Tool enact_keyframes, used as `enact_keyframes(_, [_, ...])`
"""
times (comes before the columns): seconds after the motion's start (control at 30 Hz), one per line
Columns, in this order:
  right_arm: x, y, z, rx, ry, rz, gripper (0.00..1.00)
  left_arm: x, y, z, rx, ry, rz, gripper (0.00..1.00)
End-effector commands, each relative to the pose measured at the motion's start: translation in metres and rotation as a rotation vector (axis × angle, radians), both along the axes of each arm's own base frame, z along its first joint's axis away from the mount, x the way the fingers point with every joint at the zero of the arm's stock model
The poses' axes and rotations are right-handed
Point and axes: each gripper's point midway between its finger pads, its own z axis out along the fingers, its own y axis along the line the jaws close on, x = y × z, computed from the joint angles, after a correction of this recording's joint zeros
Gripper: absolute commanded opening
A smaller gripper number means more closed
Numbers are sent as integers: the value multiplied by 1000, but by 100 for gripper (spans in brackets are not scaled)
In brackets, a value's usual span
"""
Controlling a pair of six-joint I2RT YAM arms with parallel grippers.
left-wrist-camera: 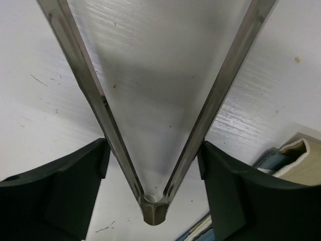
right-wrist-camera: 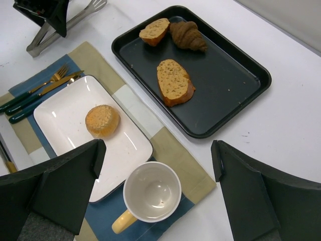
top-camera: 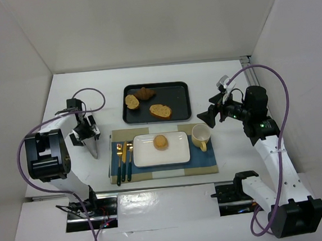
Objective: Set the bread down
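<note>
The bread (top-camera: 160, 142) (right-wrist-camera: 102, 121), a small round golden bun, lies alone on the white rectangular plate (top-camera: 175, 154) (right-wrist-camera: 60, 108) on the placemat. My left gripper (top-camera: 86, 132) (left-wrist-camera: 153, 150) is left of the mat, low over the table. Metal tongs (top-camera: 92, 147) (left-wrist-camera: 95, 95) (right-wrist-camera: 70, 22) sit between its widely spread fingers, and their spread arms rest against both fingers. The tongs are empty, with their tips down by the table. My right gripper (top-camera: 208, 115) (right-wrist-camera: 158, 150) hangs open above the yellow cup (top-camera: 200, 135) (right-wrist-camera: 152, 192), holding nothing.
A black tray (top-camera: 175, 88) (right-wrist-camera: 225, 75) behind the plate holds a croissant (top-camera: 144, 92) (right-wrist-camera: 186, 35) and two toasted slices (top-camera: 161, 111) (right-wrist-camera: 174, 82). Gold cutlery with dark handles (top-camera: 123, 157) lies left of the plate on the blue-and-tan placemat (top-camera: 204, 159). White walls enclose the table.
</note>
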Motion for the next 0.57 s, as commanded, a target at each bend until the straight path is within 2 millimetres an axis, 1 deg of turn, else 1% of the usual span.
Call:
enact_keyframes(0.0, [-1,-1,23,-3,-69,7,100,5,-2,4,-24,-15,-13,89])
enact_keyframes(0.03, [-1,-1,23,-3,-69,7,100,5,-2,4,-24,-15,-13,92])
enact_keyframes(0.07, [-1,-1,23,-3,-69,7,100,5,-2,4,-24,-15,-13,92])
enact_keyframes(0.1, [-2,-1,21,-3,-60,7,100,7,-2,8,-24,-30,-3,95])
enact_keyframes(0.13, [-2,-1,21,-3,-60,7,100,6,-2,11,-24,-33,-3,95])
enact_keyframes(0.2, [-2,-1,21,-3,-60,7,100,6,-4,26,-30,-92,12,98])
enact_keyframes(0.23, [-2,-1,21,-3,-60,7,100,9,-11,36,-65,-130,-2,98])
enact_keyframes(0.27, [-2,-1,24,16,-46,-9,100,14,-14,44,-79,-181,-1,100])
enact_keyframes(0.3, [1,-3,21,20,-26,-27,100,20,-24,68,-94,-267,-21,100])
enact_keyframes(0.33, [4,-4,28,31,-33,-47,100,17,-37,72,-134,-297,-53,100])
enact_keyframes(0.37, [3,-3,28,49,-14,-53,100,17,-45,82,-148,-338,-78,100])
enact_keyframes(0.4, [7,-7,29,52,-15,-82,100,19,-58,94,-164,-381,-112,100])
enact_keyframes(0.43, [7,-6,37,65,-39,-85,100,15,-66,105,-176,-434,-140,100])
enact_keyframes(0.47, [6,-8,34,69,-29,-102,100,13,-78,113,-213,-471,-180,100])
enact_keyframes(0.5, [6,-8,34,77,-21,-104,100,10,-91,119,-228,-496,-223,100])
enact_keyframes(0.53, [10,-11,37,71,-22,-131,100,5,-100,130,-243,-550,-258,100])
